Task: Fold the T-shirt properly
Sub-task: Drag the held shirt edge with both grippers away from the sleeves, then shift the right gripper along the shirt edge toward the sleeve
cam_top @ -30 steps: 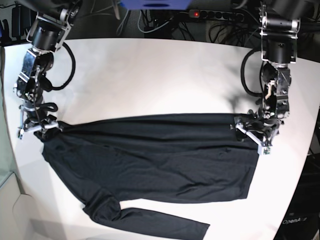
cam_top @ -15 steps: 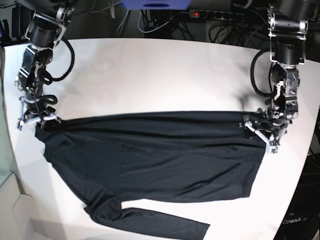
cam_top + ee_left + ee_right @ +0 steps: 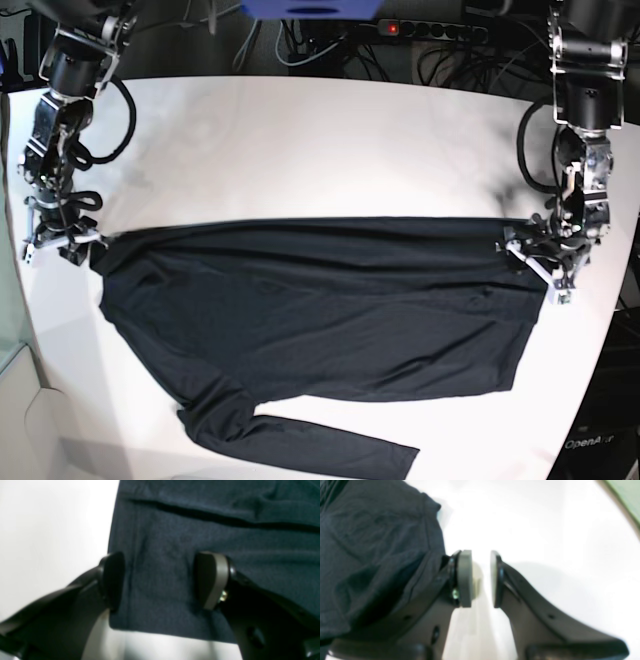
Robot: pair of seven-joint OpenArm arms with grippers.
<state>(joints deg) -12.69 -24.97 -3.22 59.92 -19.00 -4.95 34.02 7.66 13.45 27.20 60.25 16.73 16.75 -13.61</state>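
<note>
The dark T-shirt (image 3: 310, 320) lies spread flat on the white table (image 3: 320, 140), with one long sleeve (image 3: 300, 445) trailing along the front edge. My left gripper (image 3: 535, 262) is at the shirt's right top corner. In the left wrist view this gripper (image 3: 160, 580) is open, its fingers astride the hemmed corner of the fabric (image 3: 175, 542). My right gripper (image 3: 62, 243) is just left of the shirt's left end. In the right wrist view it (image 3: 481, 577) is slightly open with bare table between the pads, and the shirt (image 3: 370, 542) lies beside its left finger.
A power strip (image 3: 430, 28) and cables run behind the table's back edge. The table's curved right edge (image 3: 610, 330) is close to my left gripper. A pale green surface (image 3: 6, 300) borders the table on the left.
Both arms have moved outward. The shirt has shifted right, and its left end now lies free of my right gripper.
</note>
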